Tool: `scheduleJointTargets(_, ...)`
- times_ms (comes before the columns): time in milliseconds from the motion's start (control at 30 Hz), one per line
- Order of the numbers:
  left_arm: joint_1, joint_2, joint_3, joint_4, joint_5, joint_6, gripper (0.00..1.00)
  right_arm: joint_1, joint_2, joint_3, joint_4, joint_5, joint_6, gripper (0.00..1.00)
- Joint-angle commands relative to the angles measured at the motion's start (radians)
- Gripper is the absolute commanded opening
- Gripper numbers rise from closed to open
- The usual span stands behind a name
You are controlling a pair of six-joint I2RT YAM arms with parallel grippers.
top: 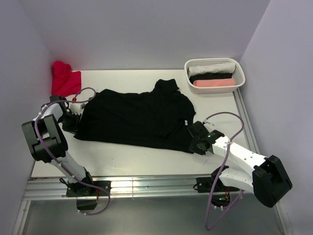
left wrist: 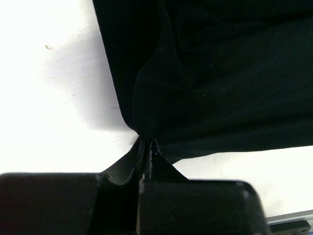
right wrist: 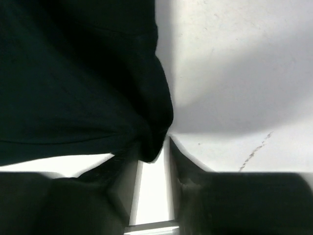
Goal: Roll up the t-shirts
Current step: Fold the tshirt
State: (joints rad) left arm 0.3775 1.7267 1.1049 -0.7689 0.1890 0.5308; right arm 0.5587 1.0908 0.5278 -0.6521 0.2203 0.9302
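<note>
Now, your left gripper [left wrist: 146, 143] pinches black cloth t-shirt [top: 132, 117] corner; right gripper [right wrist: 154, 147] is open at opposite hem. White plastic lattice basket [top: 213, 61] holds white roll [top: 215, 68], black roll [top: 208, 77], pink roll [top: 213, 83].

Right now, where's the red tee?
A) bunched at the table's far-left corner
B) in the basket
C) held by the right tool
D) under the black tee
A: the red tee sits bunched at the far-left corner of the table, and nothing red shows in the basket.
</note>
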Motion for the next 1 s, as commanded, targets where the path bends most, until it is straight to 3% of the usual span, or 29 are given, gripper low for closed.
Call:
scheduleJointTargets(0, 0.012, -0.033, -0.001, 0.008, -0.025, 0.032, 0.02, 0.009, -0.038, 0.011, -0.044, 0.048, 0.033, 0.42)
scheduleJointTargets(33, 0.012, -0.035, 0.004, 0.003, -0.02, 0.032, 0.12, 0.01, -0.046, 0.018, -0.053, 0.059, 0.032, 0.46)
scheduleJointTargets(100, 0.014, -0.047, 0.016, -0.013, -0.004, 0.034, 0.23, 0.01, -0.072, 0.046, -0.076, 0.066, 0.027, 0.56)
scheduleJointTargets(133, 0.015, -0.05, 0.033, -0.018, 0.003, 0.034, 0.37, 0.01, -0.084, 0.055, -0.095, 0.077, 0.032, 0.58)
scheduleJointTargets(233, 0.02, -0.065, 0.065, -0.04, 0.026, 0.037, 0.53, 0.012, -0.134, 0.106, -0.11, 0.086, 0.025, 0.59)
scheduleJointTargets(333, 0.02, -0.069, 0.102, -0.064, 0.049, 0.029, 0.6, 0.015, -0.161, 0.159, -0.095, 0.079, 0.013, 0.56)
scheduleJointTargets(567, 0.02, -0.073, 0.173, -0.095, 0.055, 0.008, 0.6, 0.069, -0.04, 0.218, 0.069, 0.021, -0.005, 0.52)
scheduleJointTargets(800, 0.02, -0.072, 0.249, -0.125, 0.079, -0.006, 0.59, 0.148, 0.19, 0.267, 0.252, -0.028, 0.007, 0.6)
scheduleJointTargets(967, 0.02, -0.079, 0.256, -0.132, 0.086, -0.006, 0.57, 0.181, 0.337, 0.333, 0.308, -0.041, 0.013, 0.57)
